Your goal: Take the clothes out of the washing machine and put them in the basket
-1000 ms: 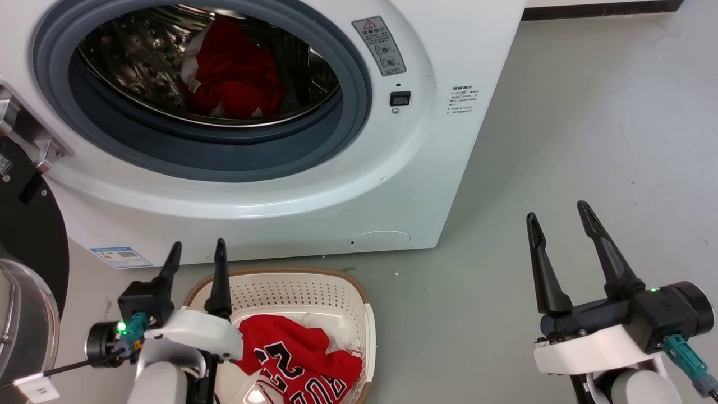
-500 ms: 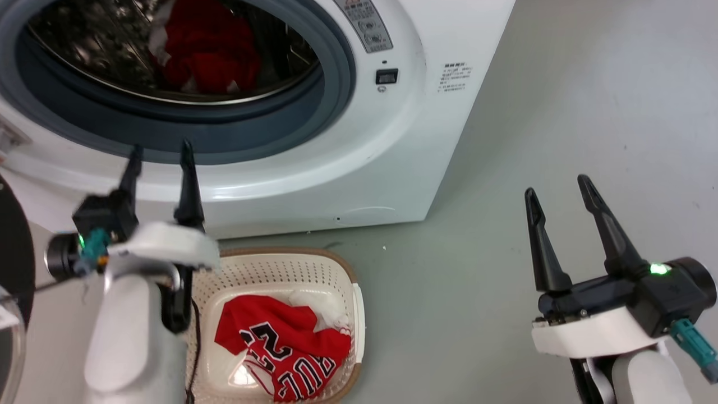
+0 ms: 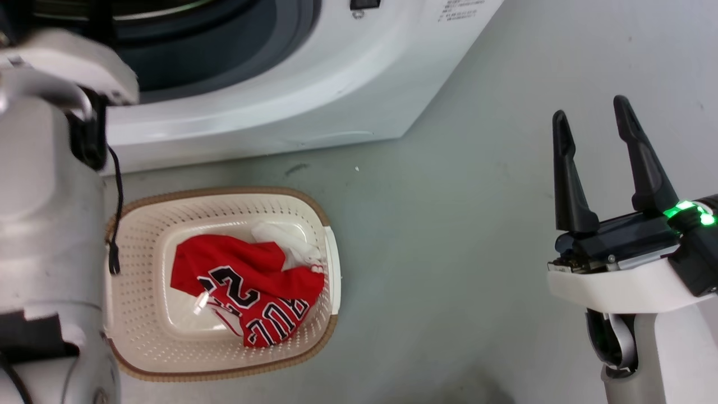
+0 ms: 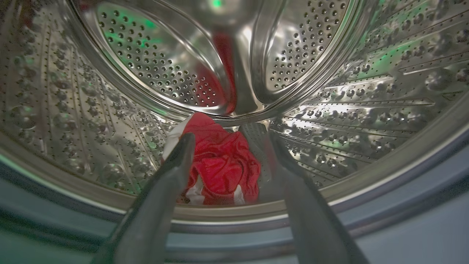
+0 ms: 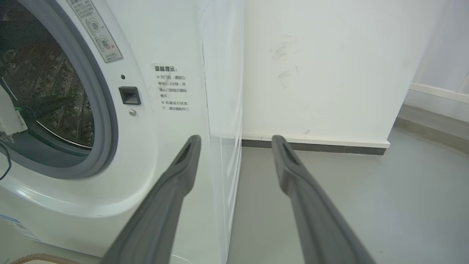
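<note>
1. One red garment [image 4: 220, 172] lies low in the washing machine [image 3: 269, 112], just ahead of the left gripper [image 4: 225, 135], jaws wide and empty; the next move is probably to reach deeper and close.
2. The basket [image 3: 224, 193], on the floor before the machine, holds a jersey [image 3: 247, 292].
3. The right gripper [image 3: 590, 109] hovers, jaws apart, empty.

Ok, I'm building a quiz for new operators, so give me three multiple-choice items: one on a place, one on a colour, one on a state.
1. Where does the red cloth ahead of the left gripper lie?
A. on a chair B. in the drum C. on a shelf
2. What colour is the basket rim?
A. brown B. blue C. black
3. How do the right gripper jaws stand?
A. shut on cloth B. shut, empty C. open, empty
Key: 1 B, perforated steel walls surround it; 2 A, a brown woven band edges the cream wall; 3 C, the jaws stand apart with nothing between.
</note>
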